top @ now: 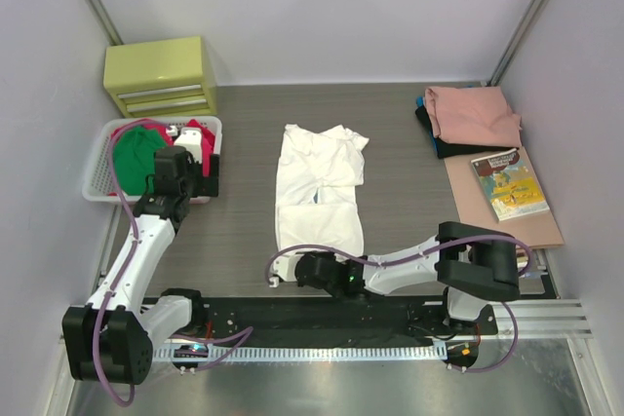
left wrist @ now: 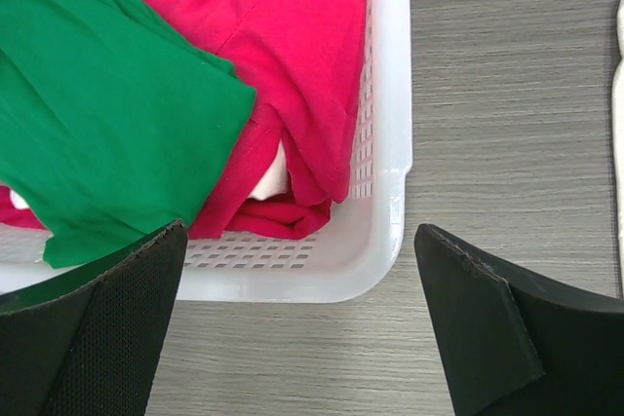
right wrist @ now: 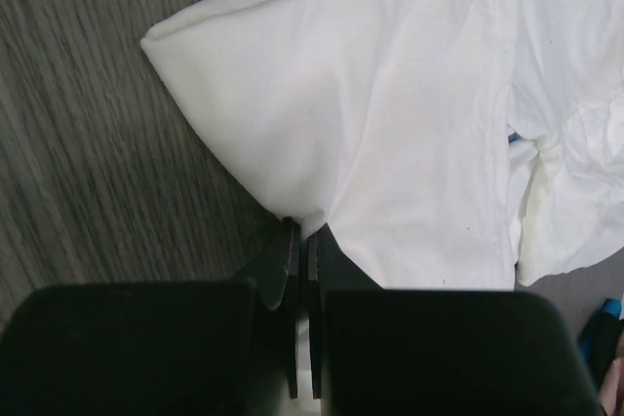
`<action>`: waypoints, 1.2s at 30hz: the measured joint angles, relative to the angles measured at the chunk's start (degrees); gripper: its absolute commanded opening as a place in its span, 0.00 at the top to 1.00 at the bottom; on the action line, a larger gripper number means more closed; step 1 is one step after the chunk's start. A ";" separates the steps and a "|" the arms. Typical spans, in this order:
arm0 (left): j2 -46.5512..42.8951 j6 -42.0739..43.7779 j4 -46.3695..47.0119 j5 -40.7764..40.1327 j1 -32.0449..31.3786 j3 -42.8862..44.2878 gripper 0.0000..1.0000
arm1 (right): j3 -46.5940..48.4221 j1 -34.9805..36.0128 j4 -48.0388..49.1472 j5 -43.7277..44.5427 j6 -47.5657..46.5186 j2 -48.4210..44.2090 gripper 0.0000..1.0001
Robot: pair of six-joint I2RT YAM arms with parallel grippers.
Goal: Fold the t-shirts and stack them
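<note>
item: white t-shirt point(top: 320, 177), spread mid-desk, hem toward the near edge. right gripper point(right wrist: 300, 233) clenched on a pinch of that hem; it may hold one layer only, so your fold could slip or skew. left gripper point(left wrist: 300, 241) released over the basket point(left wrist: 390, 94) corner.

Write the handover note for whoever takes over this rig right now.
Left gripper: open, empty, above the near corner of the white slotted plastic basket.
Right gripper: shut on the near edge of the white cloth t-shirt lying mid-table.
Basket holds a green t-shirt and a red t-shirt, unfolded.
Done: salmon-pink folded t-shirt stacked on a black t-shirt, far right.
Left: finish the white shirt, stack it, then the basket's shirts.
</note>
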 measured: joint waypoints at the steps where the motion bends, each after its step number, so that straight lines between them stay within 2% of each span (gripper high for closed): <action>1: 0.00 0.00 0.00 0.13 0.00 0.00 0.00 | 0.11 -0.17 -0.79 0.00 -0.22 -0.42 0.99; 6: 0.00 0.02 0.00 1.40 0.02 -0.02 0.00 | 3.41 -2.95 -5.44 -0.13 -2.12 -3.30 0.99; 11: 0.17 0.15 -0.04 3.06 0.09 -0.37 0.00 | 8.81 -5.88 -5.70 -0.24 -4.42 -5.05 0.99; 17: 0.52 0.31 -0.22 4.44 0.11 -0.46 0.00 | 11.08 -9.77 -5.46 -2.19 -8.13 -5.01 0.99; 25: 0.46 0.59 -0.39 5.79 0.11 -1.97 0.00 | 18.38 -18.45 -5.77 -6.54 -12.94 -2.93 0.99; 36: 0.00 1.51 -0.68 7.13 0.11 -3.61 0.00 | 25.90 -26.36 -5.66 -12.59 -16.02 0.85 0.99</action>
